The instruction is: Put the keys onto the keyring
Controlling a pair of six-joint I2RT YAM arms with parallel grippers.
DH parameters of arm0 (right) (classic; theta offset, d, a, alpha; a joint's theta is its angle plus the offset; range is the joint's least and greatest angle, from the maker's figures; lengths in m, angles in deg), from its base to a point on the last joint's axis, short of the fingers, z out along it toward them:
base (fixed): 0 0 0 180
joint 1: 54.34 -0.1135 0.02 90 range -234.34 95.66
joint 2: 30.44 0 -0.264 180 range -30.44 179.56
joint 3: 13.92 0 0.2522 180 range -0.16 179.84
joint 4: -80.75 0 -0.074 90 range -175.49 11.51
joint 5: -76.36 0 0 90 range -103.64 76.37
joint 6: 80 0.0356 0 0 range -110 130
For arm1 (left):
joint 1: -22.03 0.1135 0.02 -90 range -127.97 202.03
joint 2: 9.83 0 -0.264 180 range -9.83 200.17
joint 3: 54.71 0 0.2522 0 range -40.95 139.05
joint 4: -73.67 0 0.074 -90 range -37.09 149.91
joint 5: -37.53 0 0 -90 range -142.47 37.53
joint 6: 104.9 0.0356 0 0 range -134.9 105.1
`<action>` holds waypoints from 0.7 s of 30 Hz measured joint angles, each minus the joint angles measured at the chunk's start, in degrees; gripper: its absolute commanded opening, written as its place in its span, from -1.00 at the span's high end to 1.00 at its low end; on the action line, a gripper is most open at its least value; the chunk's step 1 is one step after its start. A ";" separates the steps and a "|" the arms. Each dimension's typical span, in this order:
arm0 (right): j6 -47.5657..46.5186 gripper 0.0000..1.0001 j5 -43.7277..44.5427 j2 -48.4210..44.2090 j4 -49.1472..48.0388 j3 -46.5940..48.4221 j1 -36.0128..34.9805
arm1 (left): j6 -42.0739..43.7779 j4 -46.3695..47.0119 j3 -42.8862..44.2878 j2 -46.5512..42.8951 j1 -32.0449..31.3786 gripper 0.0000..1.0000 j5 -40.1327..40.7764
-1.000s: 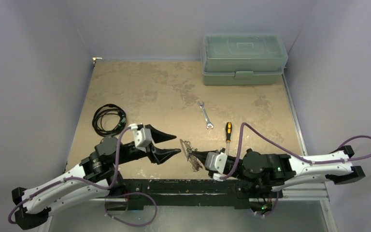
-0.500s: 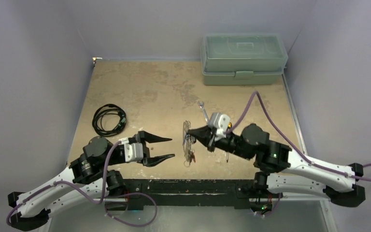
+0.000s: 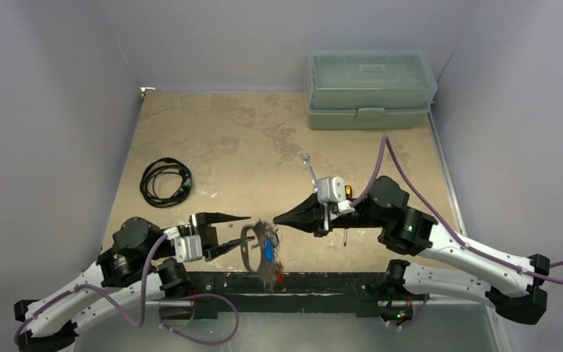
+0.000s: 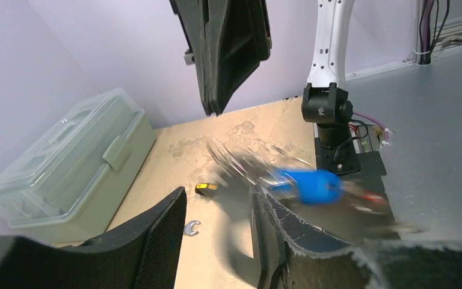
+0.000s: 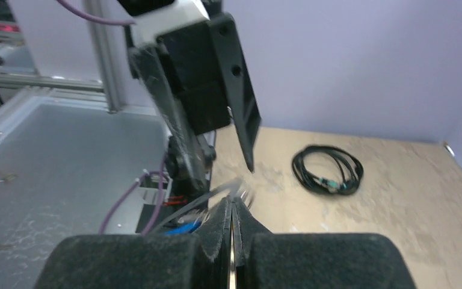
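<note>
- The keyring (image 3: pixel 251 248) is a smear of blur at the near edge of the table (image 3: pixel 212 132), in the gap between the two arms. Its lowest part hangs over the black rail (image 3: pixel 315 282). I'd say it is loose or swinging. If nothing has it, it could go over that edge and out of reach.
- A blue key (image 3: pixel 267 251) shows in the blur and there is a speck of red lower down. Whether either is clipped on I cannot tell. A jolt could shake free any key that is only half seated.
- The left gripper (image 3: pixel 243 232) has its fingers apart, about midway, with the ring's loop overlapping the lower tip and the keys just right of it. If it closes at the wrong moment it would pinch air or knock the ring farther right.
- From its own wrist view nothing sits firmly between the left fingers. There is only a faint blur in the gap, so I'd call it empty-handed.
- The right gripper (image 3: pixel 277 218) is pressed tight together, pointing left, just above and to the right of the ring. A thin bright sliver shows in its seam. I cannot tell whether that is part of the ring.
</note>
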 measured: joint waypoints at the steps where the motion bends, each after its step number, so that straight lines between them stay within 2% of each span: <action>1: -0.04 1.00 -1.20 -0.13 -0.55 0.00 0.09 | 0.15 -0.13 -0.11 0.00 -0.02 0.21 -0.09; 9: -0.15 1.00 -7.87 0.17 -3.67 0.00 0.52 | 0.09 0.00 -0.17 0.11 0.00 0.27 -2.64; 11: 0.02 1.00 -7.15 0.57 -3.98 0.00 0.52 | -0.22 0.00 -0.17 0.22 0.00 0.25 -2.14; 15: 3.43 1.00 0.85 2.12 -5.33 -1.42 0.52 | -0.90 -0.20 -0.17 1.03 -0.02 0.19 2.84; 16: 4.83 0.95 2.82 2.62 -5.66 -2.36 0.52 | -1.29 -0.31 -0.17 1.25 0.00 0.19 4.33; 18: 7.52 0.70 5.57 3.74 -5.77 -4.50 0.55 | -1.64 -0.63 -0.17 1.38 0.00 0.18 6.84; 21: 12.59 0.18 7.82 6.01 -4.90 -8.74 0.59 | -1.97 -0.92 -0.22 1.36 0.00 0.16 10.56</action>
